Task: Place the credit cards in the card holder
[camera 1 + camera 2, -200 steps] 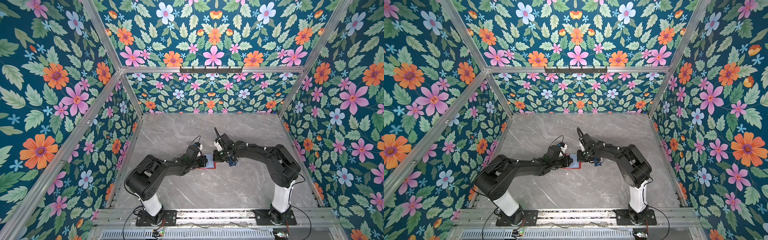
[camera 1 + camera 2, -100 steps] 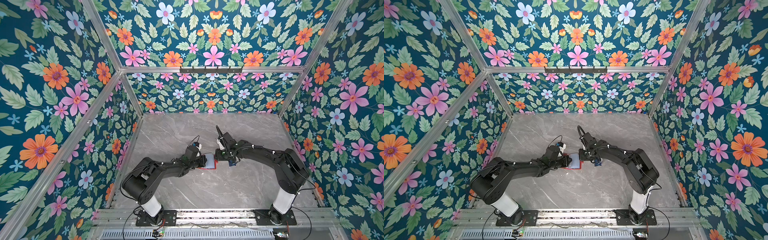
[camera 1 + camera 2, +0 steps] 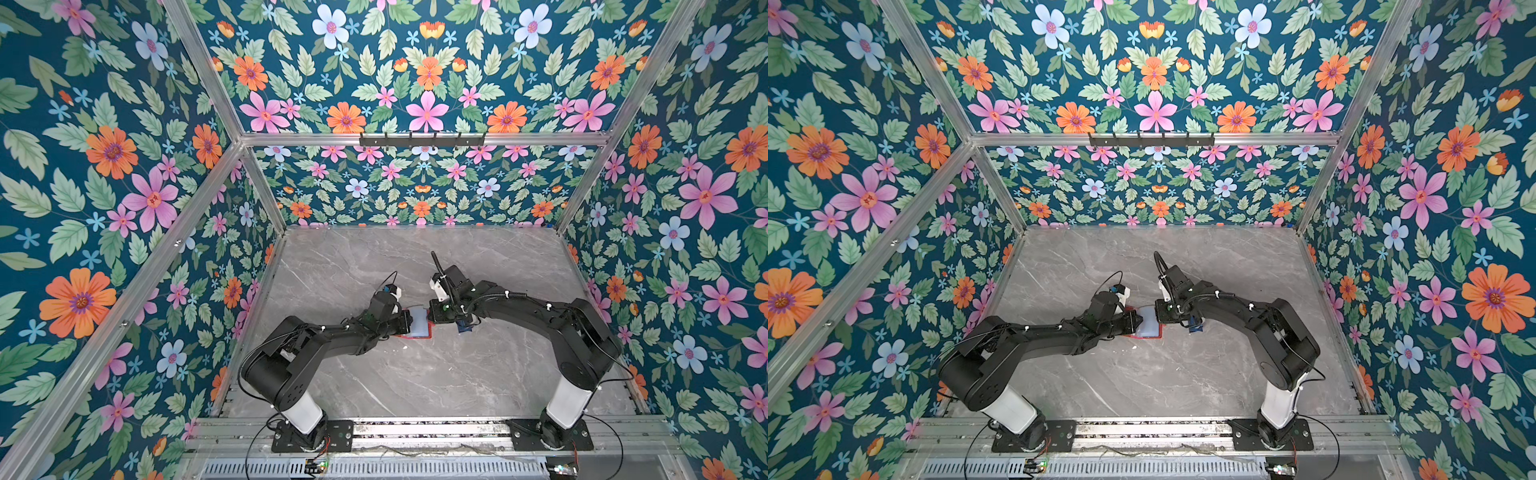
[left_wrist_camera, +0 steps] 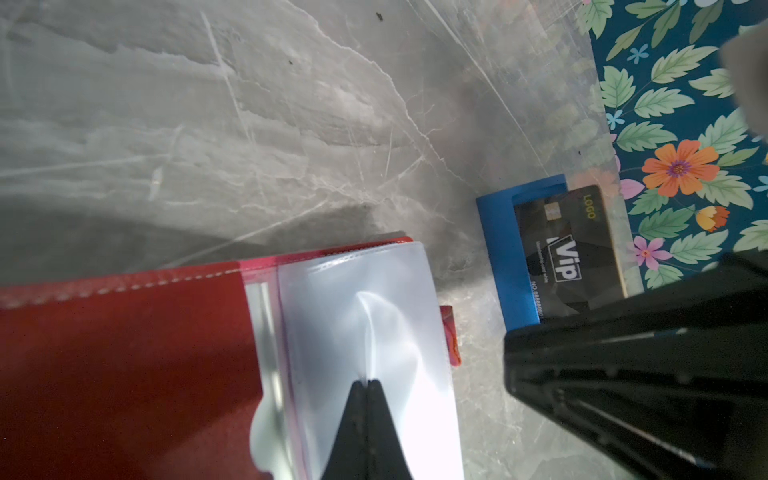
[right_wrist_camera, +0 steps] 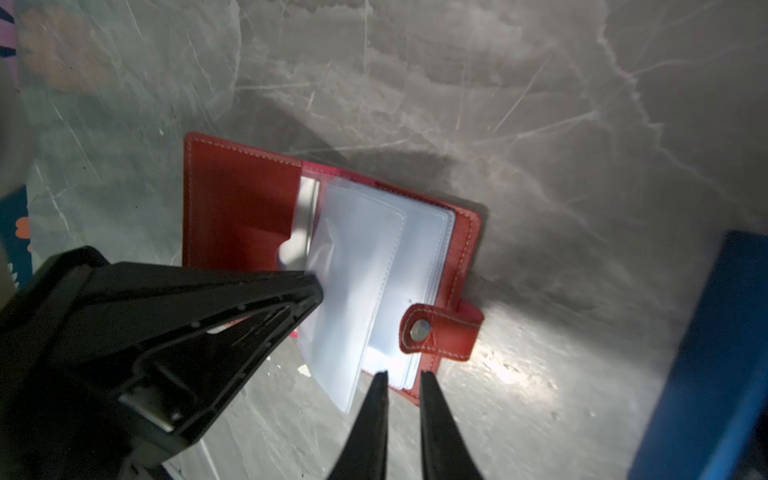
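The left gripper (image 4: 368, 381) has its slim black fingers pressed tight together. They pinch a clear, glossy sleeve (image 4: 365, 316), which creases at the tips and stands lifted off the stack of sleeves beneath. The right gripper (image 5: 403, 376) is parted by only a narrow gap, with nothing between its tapered fingers. Its tips sit over the edge of the wallet (image 5: 241, 208), near the tab (image 5: 440, 332); I can't tell whether they touch.

The wallet is red and leather-grained with pale stitching round the rim, and it lies open and flat. The tab is a short rounded strap with a metal snap. In both top views the wallet (image 3: 417, 328) lies at the middle of the frame, between the two grippers.

Just right of the right gripper in a top view sits a small blue tray (image 3: 464, 327), apart from the wallet. A thin dark card (image 4: 569, 249) lies in it, glossy, with a gold chip, "LOGO" and a white "Vip".

The table (image 3: 415, 374) is smooth grey stone-look with white veins.
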Tool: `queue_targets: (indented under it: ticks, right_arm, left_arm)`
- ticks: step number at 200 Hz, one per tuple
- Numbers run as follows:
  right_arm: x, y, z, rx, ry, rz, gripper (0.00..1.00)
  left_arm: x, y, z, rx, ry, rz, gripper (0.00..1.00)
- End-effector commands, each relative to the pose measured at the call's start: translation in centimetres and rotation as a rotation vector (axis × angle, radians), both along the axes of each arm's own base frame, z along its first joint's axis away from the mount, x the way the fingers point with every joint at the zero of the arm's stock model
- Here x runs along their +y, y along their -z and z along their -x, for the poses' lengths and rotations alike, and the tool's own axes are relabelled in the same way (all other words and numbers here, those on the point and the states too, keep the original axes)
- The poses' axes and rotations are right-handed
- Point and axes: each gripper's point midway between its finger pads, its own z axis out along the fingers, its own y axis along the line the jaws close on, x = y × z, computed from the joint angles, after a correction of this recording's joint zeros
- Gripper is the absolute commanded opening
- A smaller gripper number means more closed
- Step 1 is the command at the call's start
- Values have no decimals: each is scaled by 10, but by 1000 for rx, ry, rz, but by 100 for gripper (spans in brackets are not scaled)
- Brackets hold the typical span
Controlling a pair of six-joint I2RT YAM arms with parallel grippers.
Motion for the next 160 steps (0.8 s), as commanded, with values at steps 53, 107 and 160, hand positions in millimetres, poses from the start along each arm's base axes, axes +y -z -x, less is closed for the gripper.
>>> queue_targets:
  ticks: [53, 107, 160]
  right_arm:
    - [18, 17, 3, 74, -36, -38, 7]
    - [27, 20, -1, 83, -35, -70, 21]
    - [42, 10, -4, 83, -59, -151, 31]
  left_arm:
    - [-1, -5, -3, -19, -6, 16, 0]
    - [1, -8, -1, -32, -9, 20, 0]
    - [14, -21, -2, -88, -47, -6, 37]
